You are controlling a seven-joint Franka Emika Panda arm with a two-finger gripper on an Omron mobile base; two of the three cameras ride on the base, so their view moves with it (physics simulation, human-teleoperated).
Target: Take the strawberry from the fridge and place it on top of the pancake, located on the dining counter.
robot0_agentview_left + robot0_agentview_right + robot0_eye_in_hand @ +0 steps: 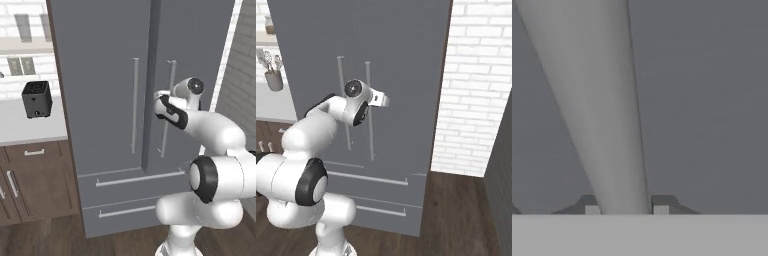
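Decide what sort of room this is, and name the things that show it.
Most likely a kitchen: a tall grey fridge, a worktop over brown cabinets with a toaster on it, and a pot of utensils.

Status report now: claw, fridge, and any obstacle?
Claw straddling right door handle, one finger each side. Right fridge door slightly open, left shut, strawberry unseen. Nothing blocking.

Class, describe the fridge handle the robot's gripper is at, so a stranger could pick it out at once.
Find the tall grey fridge beside the white brick wall. Two thin vertical bar handles flank its centre seam. Choose the right-door handle, nearer the brick: the bar passes between the gripper's fingertips.
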